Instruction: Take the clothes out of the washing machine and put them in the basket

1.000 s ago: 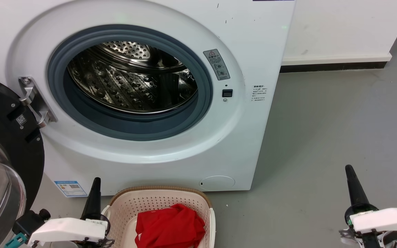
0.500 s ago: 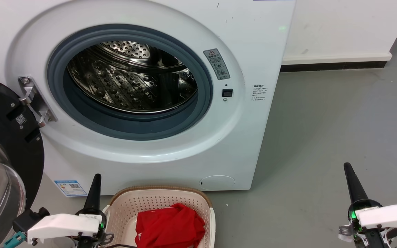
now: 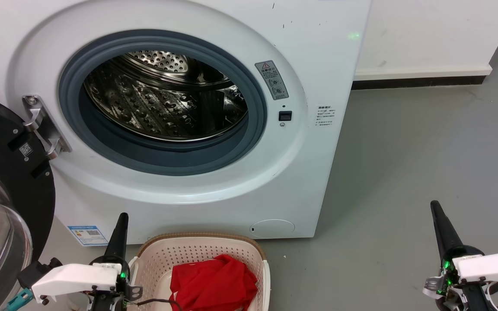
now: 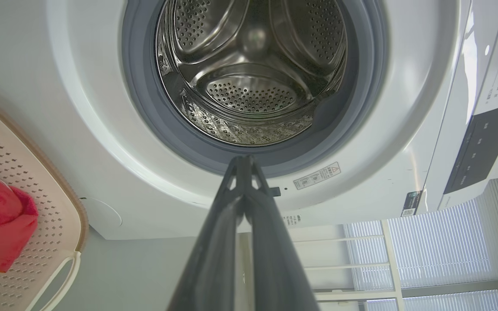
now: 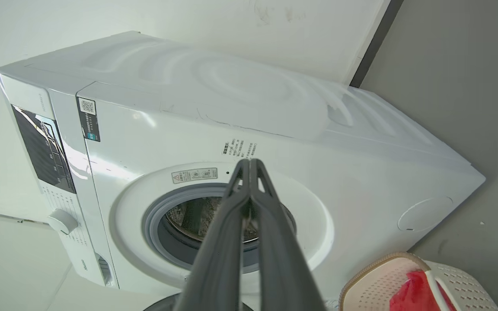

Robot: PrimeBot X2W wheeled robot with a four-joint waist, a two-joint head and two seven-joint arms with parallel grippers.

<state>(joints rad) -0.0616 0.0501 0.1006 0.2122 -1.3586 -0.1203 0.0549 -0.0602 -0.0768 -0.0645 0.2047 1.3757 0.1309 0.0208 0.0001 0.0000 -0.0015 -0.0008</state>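
The washing machine (image 3: 318,65) stands with its black-framed glass door (image 3: 11,172) swung wide to the left on its hinge. The round porthole is open, ringed by a grey rubber seal (image 3: 162,160). Inside it the drum (image 3: 162,103) shows bare perforated steel along its wall, and in the left wrist view the same shiny metal covers its back and its paddles.

The basket (image 3: 197,236) sits on the grey floor (image 3: 404,151) just in front of the machine, below the porthole. Its brown rim curves close to the white front panel, but I cannot tell whether the two touch. The clothes (image 3: 214,280) lie inside the basket as one bunched red heap. The heap fills the near middle and right of the basket, and the cream perforated bottom and far wall show bare around it. In the head view the near end of the basket is cut off by the bottom edge.

The left end effector (image 3: 122,218) hangs just beside the basket's left side and points up toward the machine's lower front. In its wrist view the two dark fingers (image 4: 214,242) press together at their tips, with nothing between them. A thin black cable (image 3: 158,301) curls from that wrist over the basket's near left corner.

The right end effector (image 3: 435,206) is well apart to the right, above bare floor. Its fingers (image 5: 223,242) likewise meet at the tips and grip nothing. A small green light glows at each wrist.
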